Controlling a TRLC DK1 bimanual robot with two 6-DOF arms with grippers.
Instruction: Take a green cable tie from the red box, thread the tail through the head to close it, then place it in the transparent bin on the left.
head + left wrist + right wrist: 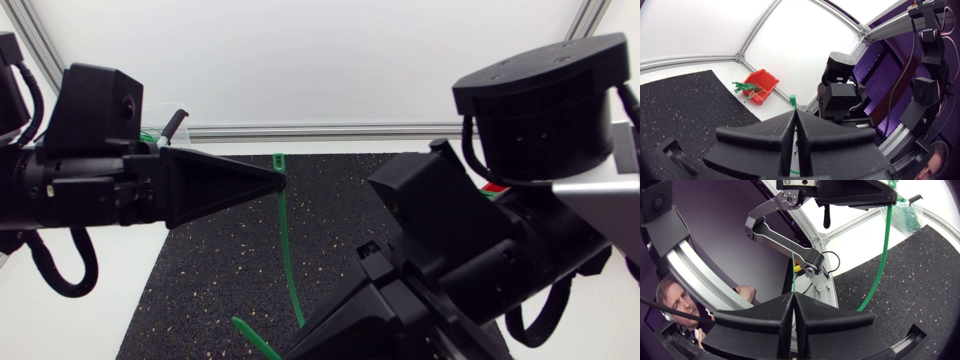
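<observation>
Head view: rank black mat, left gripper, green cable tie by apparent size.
1. black mat: largest, even though partly covered.
2. left gripper: sits nearer the camera than the mat, so it looks bigger than it really is.
3. green cable tie: long but very thin, with its head end pinched in the left gripper.

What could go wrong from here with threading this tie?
1. The right gripper pinches only the thin tail; it might slip out as the tie bows.
2. The head barely clears the left gripper, so the tail could miss it and hit the gripper.
</observation>
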